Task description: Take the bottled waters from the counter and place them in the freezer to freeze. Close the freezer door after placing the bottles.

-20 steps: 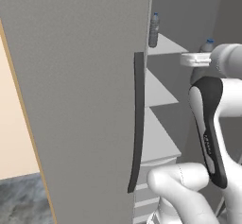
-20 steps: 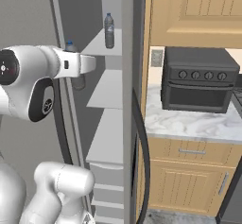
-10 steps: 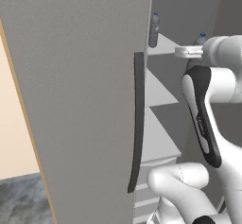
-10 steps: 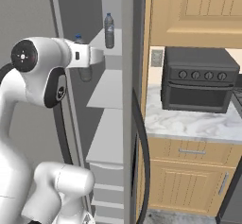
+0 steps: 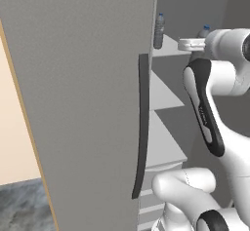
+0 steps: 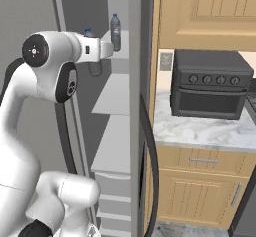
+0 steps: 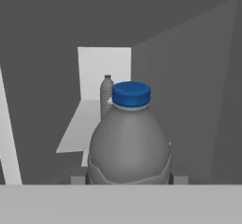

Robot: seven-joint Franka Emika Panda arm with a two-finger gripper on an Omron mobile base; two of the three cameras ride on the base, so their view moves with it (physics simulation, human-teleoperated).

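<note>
Gripper (image 7: 128,175): closed around a bottled water (image 7: 129,138), whose blue cap (image 7: 131,94) points up in the hand view
Held bottle position: raised in front of the open freezer (image 6: 117,126), near the top shelf (image 6: 118,54)
Second bottle (image 6: 115,32): seen upright on the top shelf, well back from the held one
Freezer door (image 5: 83,103): swung wide open, its dark bar handle (image 5: 141,127) facing the right base camera
Counter (image 6: 200,128): seen right of the refrigerator, with a black toaster oven (image 6: 211,83) on it
</note>
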